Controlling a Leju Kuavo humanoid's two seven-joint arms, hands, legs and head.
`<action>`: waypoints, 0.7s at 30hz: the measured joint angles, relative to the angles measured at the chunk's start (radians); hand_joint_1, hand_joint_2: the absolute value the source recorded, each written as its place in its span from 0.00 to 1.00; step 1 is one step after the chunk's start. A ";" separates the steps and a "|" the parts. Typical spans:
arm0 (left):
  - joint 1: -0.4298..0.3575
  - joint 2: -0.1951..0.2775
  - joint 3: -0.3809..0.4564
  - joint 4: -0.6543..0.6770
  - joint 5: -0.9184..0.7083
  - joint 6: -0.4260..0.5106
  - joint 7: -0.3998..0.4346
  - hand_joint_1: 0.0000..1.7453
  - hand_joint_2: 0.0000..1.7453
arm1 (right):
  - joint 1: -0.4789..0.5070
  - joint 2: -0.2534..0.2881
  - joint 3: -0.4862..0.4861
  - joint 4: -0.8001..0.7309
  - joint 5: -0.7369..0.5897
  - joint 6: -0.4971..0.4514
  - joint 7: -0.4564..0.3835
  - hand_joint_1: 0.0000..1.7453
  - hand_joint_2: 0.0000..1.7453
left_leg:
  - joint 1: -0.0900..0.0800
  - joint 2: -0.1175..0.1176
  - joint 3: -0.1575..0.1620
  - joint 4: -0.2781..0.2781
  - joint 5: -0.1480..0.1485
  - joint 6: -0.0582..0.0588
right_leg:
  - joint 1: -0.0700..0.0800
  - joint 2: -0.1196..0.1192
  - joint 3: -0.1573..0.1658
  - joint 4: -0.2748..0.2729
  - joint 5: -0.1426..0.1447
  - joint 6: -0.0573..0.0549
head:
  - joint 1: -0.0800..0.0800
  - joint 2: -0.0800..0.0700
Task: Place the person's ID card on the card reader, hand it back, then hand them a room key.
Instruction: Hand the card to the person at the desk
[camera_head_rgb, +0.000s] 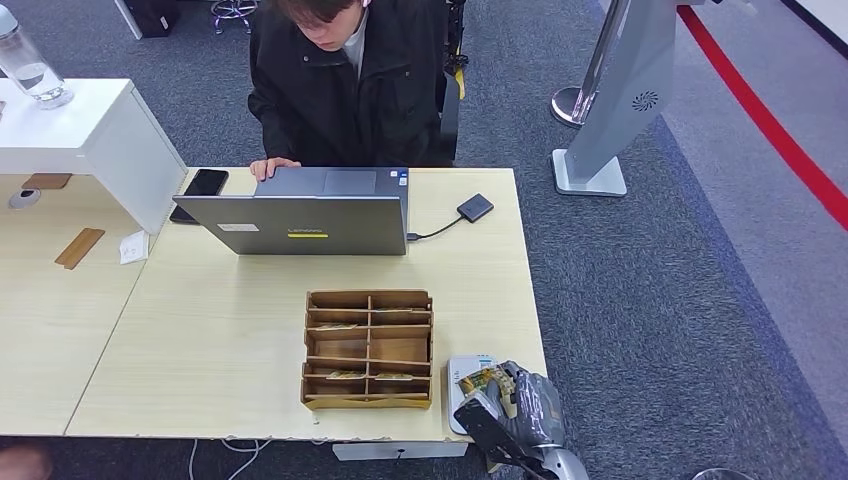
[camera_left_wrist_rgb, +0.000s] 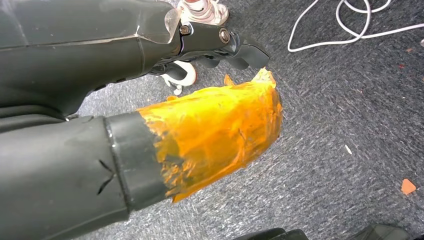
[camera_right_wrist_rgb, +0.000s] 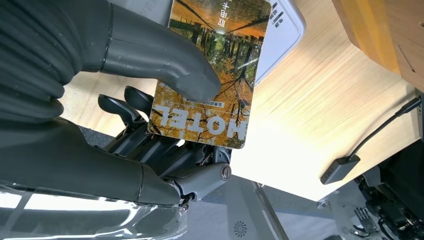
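A: At far left, what does the head view show?
B: A white raised counter (camera_head_rgb: 90, 130) bearing a clear plastic water bottle (camera_head_rgb: 30, 62), and beside it the pale wooden worktop (camera_head_rgb: 220, 340).

A: Further along the worktop?
B: A black smartphone (camera_head_rgb: 203, 184) lies just beside a grey open laptop (camera_head_rgb: 305, 222), at which a person in a black jacket (camera_head_rgb: 345, 80) sits, one hand resting on the laptop's edge. A brown cardboard compartment tray (camera_head_rgb: 368, 348) stands nearer the robot, with cards in several of its slots. A small black square adapter (camera_head_rgb: 475, 207) lies right of the laptop, joined to it by a cable.

A: And the task's card?
B: The autumn-forest card printed "HOTEL" (camera_right_wrist_rgb: 215, 75) is pinched between the thumb and fingers of the right hand (camera_head_rgb: 505, 395), directly over the white rounded card reader (camera_head_rgb: 462, 385) at the worktop's near right corner; contact with the reader cannot be told.

A: The left hand?
B: The left hand (camera_left_wrist_rgb: 210, 130), its thumb wrapped in orange tape, hangs above grey carpet, fingers slightly curled, holding nothing.
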 joint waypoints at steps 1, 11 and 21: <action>0.000 0.000 0.001 0.000 0.000 0.000 0.000 0.00 0.00 | 0.000 0.000 0.000 0.000 0.000 0.000 0.000 1.00 1.00 | 0.000 0.000 0.000 0.000 0.000 0.000 | 0.000 0.000 0.000 0.000 0.000 0.000 | 0.000 0.000; 0.000 0.000 0.009 0.000 -0.002 0.000 0.000 0.00 0.00 | -0.004 0.000 -0.015 0.000 0.075 -0.013 0.010 1.00 1.00 | 0.000 0.000 0.000 0.000 0.000 0.000 | 0.000 0.000 0.000 0.000 0.000 0.000 | 0.000 0.000; 0.000 0.000 0.022 0.000 -0.011 0.000 0.000 0.00 0.00 | -0.004 0.000 -0.081 -0.068 0.239 -0.039 0.017 1.00 1.00 | 0.000 0.000 0.000 0.000 0.000 0.000 | 0.000 0.000 0.000 0.000 0.000 0.000 | 0.000 0.000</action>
